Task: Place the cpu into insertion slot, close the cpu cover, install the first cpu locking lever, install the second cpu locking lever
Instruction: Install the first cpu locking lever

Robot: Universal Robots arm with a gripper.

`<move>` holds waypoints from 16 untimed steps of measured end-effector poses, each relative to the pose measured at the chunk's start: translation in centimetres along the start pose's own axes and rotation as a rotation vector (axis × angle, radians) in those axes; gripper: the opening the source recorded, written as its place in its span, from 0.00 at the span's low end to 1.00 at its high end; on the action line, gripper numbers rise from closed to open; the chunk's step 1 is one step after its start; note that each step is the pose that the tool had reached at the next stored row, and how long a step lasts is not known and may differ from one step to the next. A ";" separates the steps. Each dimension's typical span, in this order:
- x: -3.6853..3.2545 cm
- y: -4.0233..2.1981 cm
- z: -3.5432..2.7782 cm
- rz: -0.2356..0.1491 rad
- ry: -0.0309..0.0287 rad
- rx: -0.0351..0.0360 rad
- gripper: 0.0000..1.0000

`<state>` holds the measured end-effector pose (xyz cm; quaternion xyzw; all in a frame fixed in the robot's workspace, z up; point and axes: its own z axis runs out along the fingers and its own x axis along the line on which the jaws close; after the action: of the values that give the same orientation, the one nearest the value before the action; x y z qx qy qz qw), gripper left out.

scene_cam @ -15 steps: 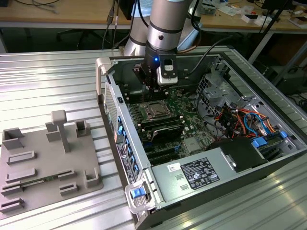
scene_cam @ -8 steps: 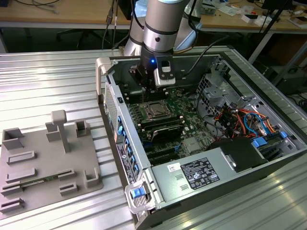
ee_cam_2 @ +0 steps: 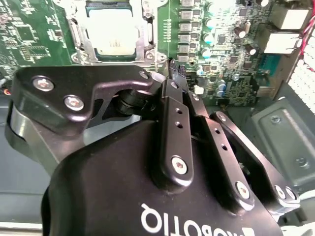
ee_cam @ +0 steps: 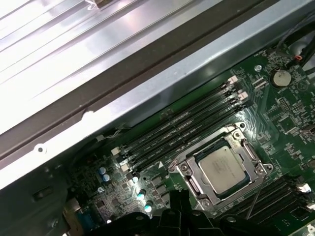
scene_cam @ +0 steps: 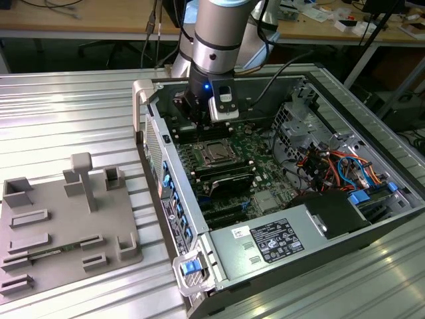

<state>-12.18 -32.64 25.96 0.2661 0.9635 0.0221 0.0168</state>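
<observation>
Hovering hand: the hand (ee_cam_2: pixel 178 73) hangs from the arm (scene_cam: pixel 219 33) inside the open computer case (scene_cam: pixel 174 199). Its fingers are drawn together with nothing between them, and its tips are above the motherboard (scene_cam: pixel 262 149), near the socket but apart from it.
Cpu: the cpu (ee_cam: pixel 224 167) lies flat in the insertion slot (ee_cam: pixel 183 168), silver-grey top facing up, touched by nothing.
Cover: the cpu cover (ee_cam: pixel 194 184) lies down around the chip, whose metal top shows through the square window.
Rod: a thin metal rod (ee_cam: pixel 253 202) slants away just beside the socket; I cannot tell whether it is latched.
Memory slots: long black memory slots (ee_cam: pixel 182 128) run between the socket and the case wall.
Cables: orange and blue cables (scene_cam: pixel 332 166) bunch on the exterior view's right of the board.
Power supply: a grey power supply (scene_cam: pixel 265 242) sits at the case's near end.
Fixture tray: a grey moulded tray (scene_cam: pixel 60 232) lies on the ribbed metal surface (scene_cam: pixel 66 113), on the exterior view's left, well apart from the case.
Far side: a wooden bench (scene_cam: pixel 80 20) stands behind the arm.
</observation>
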 end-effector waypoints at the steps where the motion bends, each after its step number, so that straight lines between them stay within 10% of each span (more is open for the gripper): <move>1: 0.12 -0.07 0.02 -0.004 0.0008 -0.0004 0.11; 11: 0.60 -0.27 0.40 -0.147 0.0130 -0.0048 0.11; 16: 1.11 0.57 0.48 -0.165 0.0140 -0.0052 0.11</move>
<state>-12.82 -31.56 25.49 0.1857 0.9822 0.0250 0.0126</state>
